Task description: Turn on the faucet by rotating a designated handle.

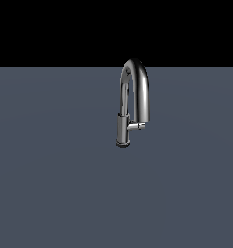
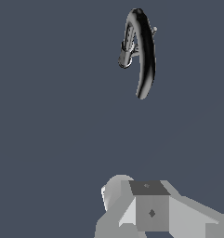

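The faucet (image 1: 133,102) is seen upright on the grey floor (image 1: 50,184), its handle (image 1: 137,126) jutting toward the exterior view's right. The gripper (image 2: 150,209) is well apart — fingers hidden, opening cannot be told, nothing visibly held. The short rod should be approached side-on — the spout avoided.

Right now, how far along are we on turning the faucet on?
Nothing looks done yet. The faucet stands alone on the grey surface, and its handle sticks out sideways from the base untouched. The arm is absent from the exterior view; in the wrist view the faucet sits well away from the camera. The approach is in hand; reaching, contacting and rotating the handle remain.
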`<state>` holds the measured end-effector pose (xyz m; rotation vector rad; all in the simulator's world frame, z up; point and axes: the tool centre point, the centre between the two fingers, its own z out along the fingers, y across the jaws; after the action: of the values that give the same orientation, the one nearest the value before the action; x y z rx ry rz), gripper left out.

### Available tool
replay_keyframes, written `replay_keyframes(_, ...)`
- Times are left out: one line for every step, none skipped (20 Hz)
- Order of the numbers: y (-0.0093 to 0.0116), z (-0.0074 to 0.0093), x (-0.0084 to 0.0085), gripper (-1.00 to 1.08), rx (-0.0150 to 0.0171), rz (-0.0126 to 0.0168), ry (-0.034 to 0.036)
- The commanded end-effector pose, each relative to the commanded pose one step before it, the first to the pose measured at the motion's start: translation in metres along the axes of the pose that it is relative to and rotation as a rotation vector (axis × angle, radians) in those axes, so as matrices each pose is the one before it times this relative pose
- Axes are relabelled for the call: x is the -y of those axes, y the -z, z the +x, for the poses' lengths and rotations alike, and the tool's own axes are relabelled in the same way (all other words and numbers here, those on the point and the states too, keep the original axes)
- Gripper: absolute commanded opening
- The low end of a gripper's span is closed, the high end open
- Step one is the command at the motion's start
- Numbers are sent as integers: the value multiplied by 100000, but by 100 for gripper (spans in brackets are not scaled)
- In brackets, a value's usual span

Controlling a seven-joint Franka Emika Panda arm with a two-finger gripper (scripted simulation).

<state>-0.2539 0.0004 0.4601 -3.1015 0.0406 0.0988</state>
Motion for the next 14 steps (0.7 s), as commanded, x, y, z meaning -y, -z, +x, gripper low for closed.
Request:
replay_keyframes(0,0,-1,-100,0,0,0)
replay_keyframes(8,-3,21,-100,0,0,0)
replay_keyframes(-7,54,-17,-100,126,105,-106)
replay_keyframes(1,65,3,-100,160,134,-136)
replay_keyframes(1,92,2,-100,226,190,-192)
replay_keyframes(2,117,5,-100,288,241,-244)
replay_keyframes(1,145,4,-100,355,298,-301)
replay_keyframes(2,170,6,-100,419,351,-355)
replay_keyframes(2,197,7,-100,484,406,-410)
replay_keyframes(2,224,8,-100,551,462,-466)
replay_keyframes(3,250,10,-100,617,517,-522)
replay_keyframes(3,279,10,-100,686,576,-581)
replay_keyframes(4,306,11,-100,753,632,-637)
replay_keyframes(4,335,12,-100,823,691,-696)
